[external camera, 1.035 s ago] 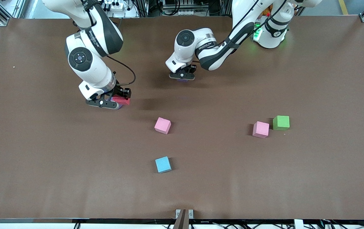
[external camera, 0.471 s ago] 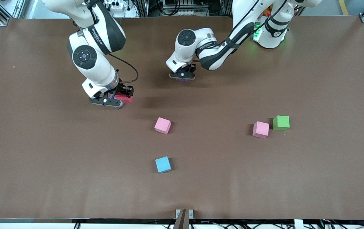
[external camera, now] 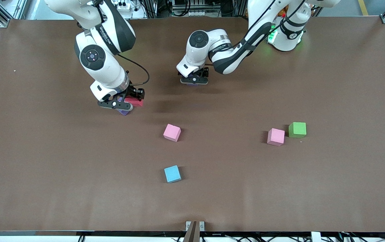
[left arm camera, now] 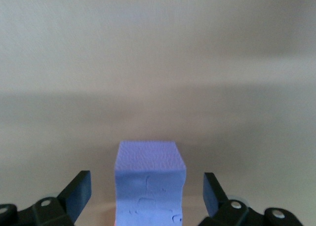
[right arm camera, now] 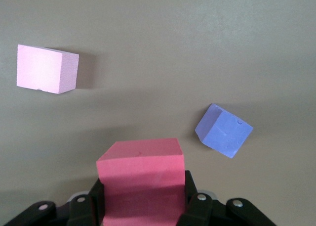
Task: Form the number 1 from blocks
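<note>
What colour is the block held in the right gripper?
Red; the block between the right gripper's jaws shows best in the right wrist view.

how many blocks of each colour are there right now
pink blocks: 2
purple blocks: 2
red block: 1
green block: 1
blue block: 1
orange block: 1
total: 8
</note>
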Controlling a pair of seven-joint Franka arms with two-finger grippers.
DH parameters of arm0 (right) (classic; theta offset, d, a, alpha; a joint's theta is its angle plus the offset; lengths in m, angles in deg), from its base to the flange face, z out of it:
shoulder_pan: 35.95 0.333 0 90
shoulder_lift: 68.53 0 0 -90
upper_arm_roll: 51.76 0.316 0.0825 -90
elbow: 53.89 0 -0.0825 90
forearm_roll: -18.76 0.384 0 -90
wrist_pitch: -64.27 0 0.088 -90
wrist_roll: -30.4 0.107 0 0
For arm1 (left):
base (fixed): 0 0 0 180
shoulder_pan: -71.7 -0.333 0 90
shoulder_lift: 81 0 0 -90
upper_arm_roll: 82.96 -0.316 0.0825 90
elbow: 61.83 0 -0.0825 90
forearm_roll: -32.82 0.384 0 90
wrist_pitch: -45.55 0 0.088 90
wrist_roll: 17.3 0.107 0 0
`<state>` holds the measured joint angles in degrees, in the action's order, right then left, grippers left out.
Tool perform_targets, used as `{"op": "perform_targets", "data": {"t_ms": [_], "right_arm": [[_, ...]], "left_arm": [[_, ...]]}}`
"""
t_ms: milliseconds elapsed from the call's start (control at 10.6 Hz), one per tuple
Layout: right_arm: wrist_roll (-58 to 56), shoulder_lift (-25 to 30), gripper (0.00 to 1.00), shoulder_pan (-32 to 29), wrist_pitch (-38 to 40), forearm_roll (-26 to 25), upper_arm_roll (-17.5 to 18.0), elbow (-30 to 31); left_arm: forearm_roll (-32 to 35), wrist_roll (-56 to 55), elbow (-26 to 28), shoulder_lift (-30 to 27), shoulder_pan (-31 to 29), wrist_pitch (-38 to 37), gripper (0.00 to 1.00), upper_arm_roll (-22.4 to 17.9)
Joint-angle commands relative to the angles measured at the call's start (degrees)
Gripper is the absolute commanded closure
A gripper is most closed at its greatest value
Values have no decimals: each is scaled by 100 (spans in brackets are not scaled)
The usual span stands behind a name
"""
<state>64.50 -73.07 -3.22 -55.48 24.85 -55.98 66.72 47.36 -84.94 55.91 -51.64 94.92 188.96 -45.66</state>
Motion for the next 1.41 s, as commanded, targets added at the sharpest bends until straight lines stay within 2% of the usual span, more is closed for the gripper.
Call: {"op": "perform_targets", "data": {"t_ms": [0,188,471,659,847,941,1035,1129,1318], "right_arm": [[115,190,57,93,21,199,-26,103],[359,77,57,433,-49,252,-26,7],[931,-616,57,1040,-153,226,-26,-695],[968,-1090,57,1295,-574,208,-26,-950],[984,-1923,57,1664,-690,155,-34,-1738],[1011,-2189,57,1831,-725,164,-43,-1986],[1011,-2252,57,1903,-1048,173,-43,-1971],[1011,-2270,57,1938,-1268,181,-43,-1884],[1159,-2393,57,2210,-1349,182,-43,-1857]], "left_arm": [[84,-153,91,-894,-465,-487,0,77],[-38,-48,91,-1439,-1219,-725,0,190],[-355,303,65,-2222,-2274,-1261,0,165],[-399,1039,-163,-2242,-2427,-1631,0,-526],[-452,2529,-181,-2093,-2453,-1632,0,-1483],[-557,3085,-268,-1953,-2462,-1623,0,-1836],[-662,3534,-348,-1778,-2436,-1606,0,-2161],[-811,3860,-401,-1645,-2366,-1501,0,-2452],[-814,4606,-594,-1181,-2261,-1203,0,-2665]]}}
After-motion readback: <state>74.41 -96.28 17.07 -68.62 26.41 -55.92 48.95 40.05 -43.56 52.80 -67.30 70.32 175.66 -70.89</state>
